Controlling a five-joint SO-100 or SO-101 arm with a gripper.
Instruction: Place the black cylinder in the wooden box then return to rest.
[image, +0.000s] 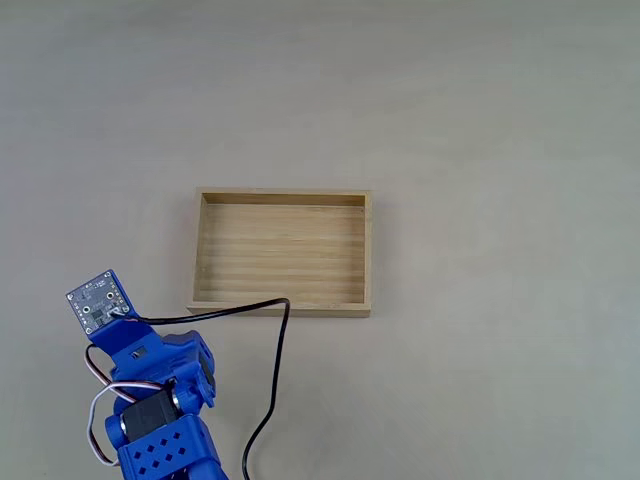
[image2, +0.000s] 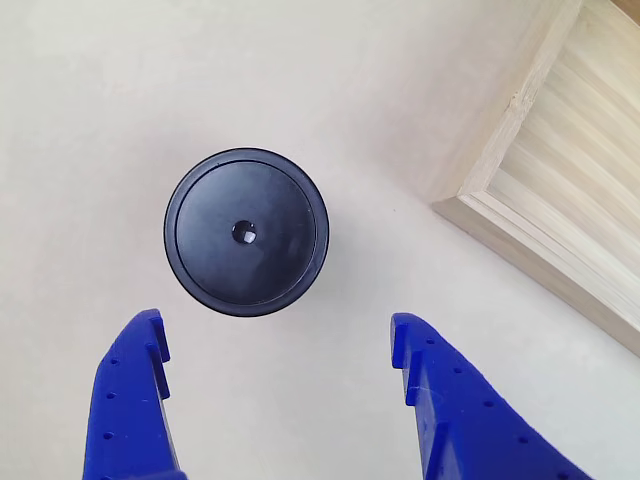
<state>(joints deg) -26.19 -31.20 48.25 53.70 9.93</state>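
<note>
Pale table (image: 480, 120), empty wooden box (image: 283, 307), black cylinder (image2: 247, 232) outside.

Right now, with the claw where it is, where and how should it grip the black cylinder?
Grip the black cylinder across its round side wall, coming straight down from above. It stands upright on the table, flat top with a central dimple facing the camera, so any opposite pair of points works. The claw is open with fingers wider than it, apart from it, and probably needs to advance so they straddle it. The wooden box stands clear.

table (image: 480, 100) — pale, matte | black cable (image: 272, 380) — running from the arm's camera
</note>
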